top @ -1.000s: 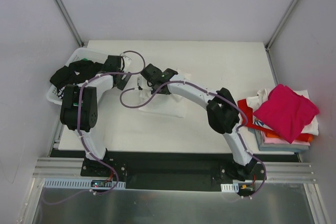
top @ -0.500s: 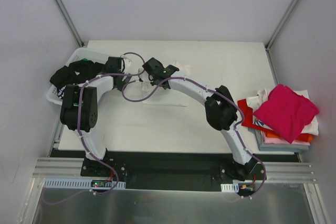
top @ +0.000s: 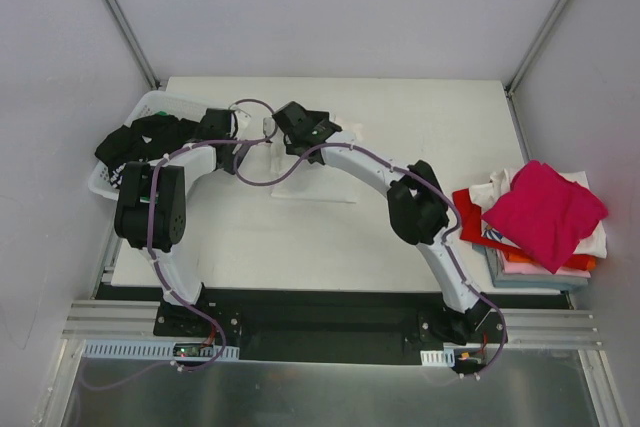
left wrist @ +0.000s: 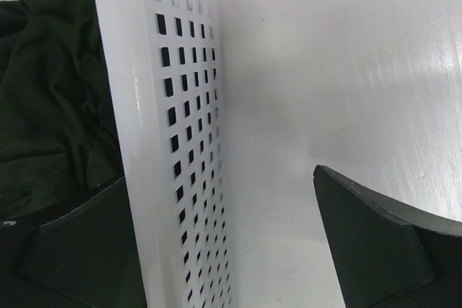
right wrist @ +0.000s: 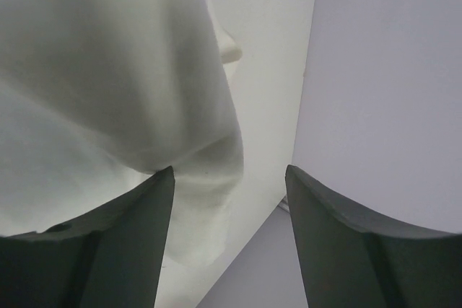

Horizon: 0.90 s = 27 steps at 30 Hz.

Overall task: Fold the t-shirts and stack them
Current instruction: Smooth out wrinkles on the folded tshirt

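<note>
At the right wrist, I see the right gripper (right wrist: 229, 172) with its jaws parted and a clear gap between them; nothing is clamped. A fold of the white t-shirt (right wrist: 108, 70) bulges beside one finger (right wrist: 108, 250) and its edge sags into the gap, while the other finger stands free of cloth against the grey wall (right wrist: 382, 70). From overhead that gripper sits over the back-middle of the table (top: 430, 117), with the white shirt spread flat beneath the wrist. I cannot make out any print on it.

The left gripper (left wrist: 216, 185) is spread wide and holds nothing. In its own camera the perforated wall of the basket (left wrist: 180, 142) runs up between the two fingers, one on the side of the black t-shirt (left wrist: 50, 106) heaped inside, the other over bare table; whether either touches the plastic I cannot tell. Overhead, the basket stands at the table's left edge with black cloth spilling over its outer rim, and the two grippers are near each other just to its right.

Well apart, at the right edge, sits the pile: a magenta t-shirt (top: 545, 209) loose on top, with a red t-shirt (top: 468, 209), an orange t-shirt (top: 518, 258) and a second white t-shirt (top: 497, 187) showing under it
</note>
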Tool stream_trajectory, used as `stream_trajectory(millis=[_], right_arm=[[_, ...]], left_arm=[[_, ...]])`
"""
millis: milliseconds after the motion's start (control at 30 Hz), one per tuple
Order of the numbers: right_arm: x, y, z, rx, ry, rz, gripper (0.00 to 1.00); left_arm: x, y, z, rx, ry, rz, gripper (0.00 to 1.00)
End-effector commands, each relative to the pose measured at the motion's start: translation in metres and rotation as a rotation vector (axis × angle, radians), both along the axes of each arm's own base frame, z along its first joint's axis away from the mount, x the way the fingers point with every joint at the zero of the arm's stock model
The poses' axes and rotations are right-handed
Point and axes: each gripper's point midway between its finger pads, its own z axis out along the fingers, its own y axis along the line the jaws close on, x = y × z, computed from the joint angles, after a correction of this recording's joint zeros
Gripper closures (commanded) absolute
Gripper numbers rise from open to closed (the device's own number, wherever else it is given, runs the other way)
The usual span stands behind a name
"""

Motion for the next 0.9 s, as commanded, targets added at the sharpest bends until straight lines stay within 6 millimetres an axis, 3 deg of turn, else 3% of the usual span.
stream_trajectory(millis=[0, 67, 267, 367, 533, 600, 767, 800, 867], right_arm=[[0.026, -0.001, 0.032, 0.047, -0.122, -0.041, 0.32], [0.032, -0.003, 0.035, 0.04, -0.142, -0.043, 0.26], [0.05, -0.012, 0.037, 0.049, -0.196, -0.086, 0.21], [0.05, -0.015, 0.04, 0.052, -0.214, -0.095, 0.2], [0.043, -0.02, 0.034, 0.058, -0.196, -0.109, 0.19], [0.037, -0.022, 0.043, 0.083, -0.198, -0.11, 0.19], [0.011, -0.027, 0.052, 0.128, -0.152, -0.125, 0.19], [0.004, -0.028, 0.063, 0.153, -0.154, -0.12, 0.19], [-0.005, -0.031, 0.055, 0.145, -0.128, -0.122, 0.18]], left_arm=[[0.007, 0.004, 0.025, -0.005, -0.086, 0.036, 0.01], [0.008, 0.005, 0.029, 0.003, -0.099, 0.039, 0.01], [0.011, 0.008, 0.042, 0.012, -0.133, 0.05, 0.01], [0.01, 0.008, 0.045, 0.012, -0.139, 0.049, 0.01], [0.008, 0.01, 0.049, 0.02, -0.153, 0.055, 0.01], [0.008, 0.009, 0.055, 0.014, -0.167, 0.051, 0.01], [0.004, 0.001, 0.076, -0.03, -0.208, 0.017, 0.01], [0.003, -0.002, 0.078, -0.041, -0.211, 0.009, 0.01], [-0.001, -0.002, 0.083, -0.046, -0.221, 0.008, 0.01]])
